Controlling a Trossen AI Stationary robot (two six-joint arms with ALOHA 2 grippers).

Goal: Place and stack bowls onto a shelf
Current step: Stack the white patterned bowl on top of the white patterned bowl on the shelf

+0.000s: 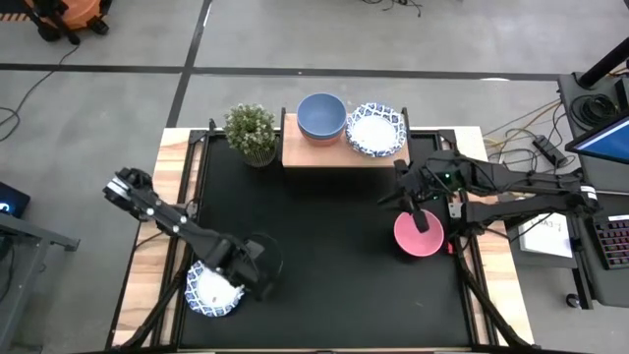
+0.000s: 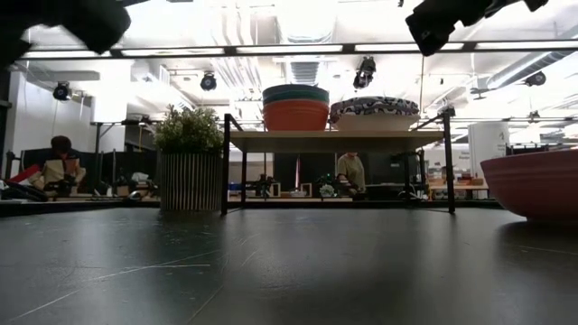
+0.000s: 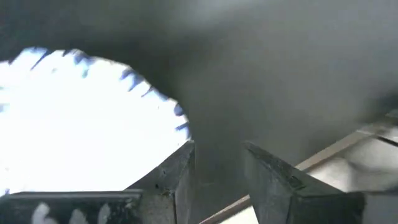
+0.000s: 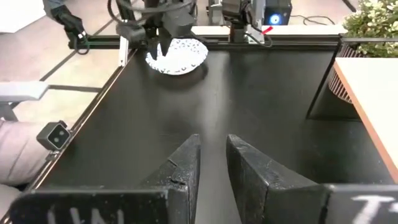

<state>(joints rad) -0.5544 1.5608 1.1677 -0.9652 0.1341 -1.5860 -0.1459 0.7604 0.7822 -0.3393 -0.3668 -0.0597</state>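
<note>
Overhead, the shelf (image 1: 339,152) sits at 12 o'clock on the table (image 1: 167,246), carrying a blue bowl (image 1: 321,114) and a patterned bowl (image 1: 375,130), with the plant (image 1: 252,131) just beside it toward 11. No writing reads clearly; white marks on the right wrist housing are cut off. The low view shows that the blue bowl tops a stack, with a red bowl (image 2: 296,115) beneath it; it cannot see the near-edge bowl. The left gripper (image 1: 257,280) is at 7 o'clock, at the rim of a white patterned bowl (image 1: 210,292) close to the table's near edge; its fingers (image 3: 177,180) stand slightly apart beside the rim, though glare leaves contact unclear. The right gripper (image 1: 422,222) hangs above the pink bowl (image 1: 419,236) at 4 o'clock, its fingers (image 4: 184,163) a narrow gap apart and holding nothing. The mat's centre lies open between the arms.
</note>
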